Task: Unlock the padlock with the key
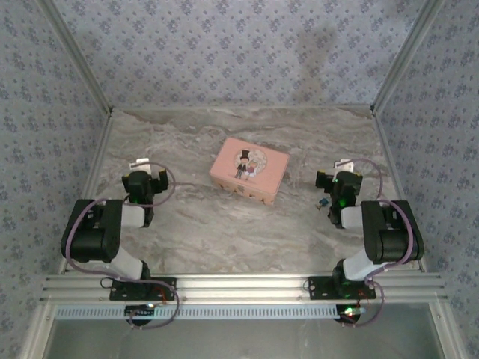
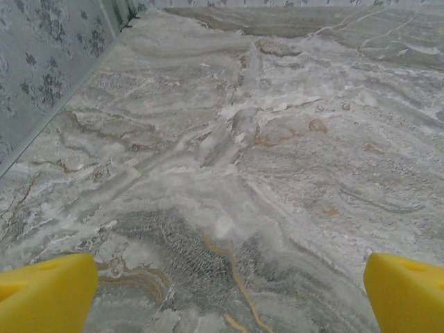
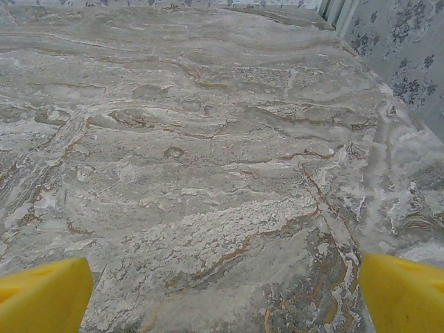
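Since the padlock (image 1: 322,202) showed only as a tiny bluish-dark speck on the marble table (image 1: 224,232), just beside the right arm (image 1: 382,232) and nearer its fingers than its base, I judged it light, hard and slick, likely to skate or tip if nudged. I would have pinched it across its flat body, leaving the keyhole free. The key I could not pick out from overhead; so thin a sliver would probably lie flat and resist lifting. The left gripper (image 2: 229,298) and the right gripper (image 3: 225,295) both stood wide apart, holding nothing. The pink tin (image 1: 249,170) sat mid-table, well apart from the padlock; the arm's own wrist crowded it more.
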### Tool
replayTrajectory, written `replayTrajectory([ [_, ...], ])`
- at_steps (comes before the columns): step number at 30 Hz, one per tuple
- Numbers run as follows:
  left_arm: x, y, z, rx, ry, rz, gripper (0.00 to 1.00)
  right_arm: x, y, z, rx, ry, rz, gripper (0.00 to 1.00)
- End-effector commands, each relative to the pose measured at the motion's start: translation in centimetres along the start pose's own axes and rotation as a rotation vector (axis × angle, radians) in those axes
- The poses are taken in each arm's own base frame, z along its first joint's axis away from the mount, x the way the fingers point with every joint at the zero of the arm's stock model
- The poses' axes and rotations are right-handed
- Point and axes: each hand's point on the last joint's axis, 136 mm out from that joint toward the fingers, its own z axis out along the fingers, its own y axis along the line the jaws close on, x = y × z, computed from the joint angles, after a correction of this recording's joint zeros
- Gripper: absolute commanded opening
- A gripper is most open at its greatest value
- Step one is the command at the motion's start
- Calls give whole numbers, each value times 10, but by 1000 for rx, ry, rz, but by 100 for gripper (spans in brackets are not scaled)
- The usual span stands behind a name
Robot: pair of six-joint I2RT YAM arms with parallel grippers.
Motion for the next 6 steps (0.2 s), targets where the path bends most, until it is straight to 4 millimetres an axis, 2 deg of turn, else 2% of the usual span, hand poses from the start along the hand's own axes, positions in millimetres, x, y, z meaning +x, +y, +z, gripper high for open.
replayTrajectory([
  [1,-16,6,-2,-35,-62,-1,98,-12,7,4,-58,-20,16,100],
  [6,-16,5,-3,-34,-62,-1,98,-13,6,2,-57,-28,15,100],
])
